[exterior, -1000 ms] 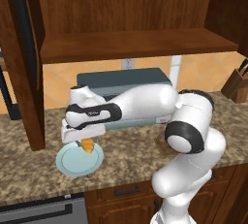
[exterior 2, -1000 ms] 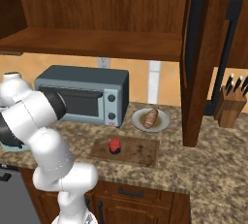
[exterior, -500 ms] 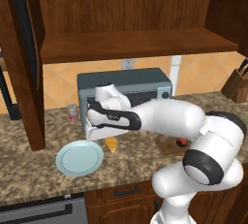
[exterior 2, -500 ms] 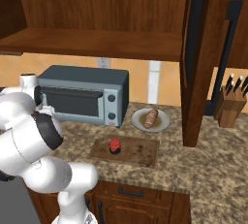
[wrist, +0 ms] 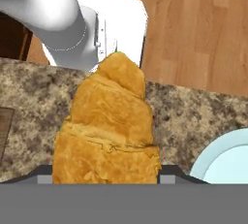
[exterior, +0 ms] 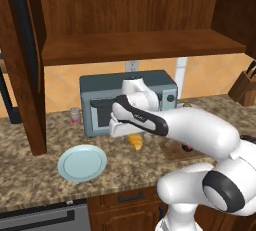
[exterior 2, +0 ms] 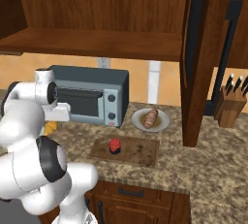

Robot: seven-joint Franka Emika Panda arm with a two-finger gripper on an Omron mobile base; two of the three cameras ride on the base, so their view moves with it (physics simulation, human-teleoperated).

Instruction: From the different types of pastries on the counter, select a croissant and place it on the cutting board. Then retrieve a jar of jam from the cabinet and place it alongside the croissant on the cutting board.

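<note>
The croissant [wrist: 109,131] is clamped between the jaws of the gripper [exterior: 134,136] and is carried clear of the counter [exterior: 30,175]. Over the last second it has been lifted off the light blue plate [exterior: 82,162] and swung right, in front of the toaster oven [exterior: 100,95]. The cutting board [exterior 2: 140,152], where the jar of jam [exterior 2: 115,145] already stands, has not yet been reached; placement is judged to remain.

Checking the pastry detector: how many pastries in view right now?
2. The croissant is held in the gripper above the counter, in front of the toaster oven. The brown roll lies on a plate by the cabinet side panel. None visibly hidden.
</note>
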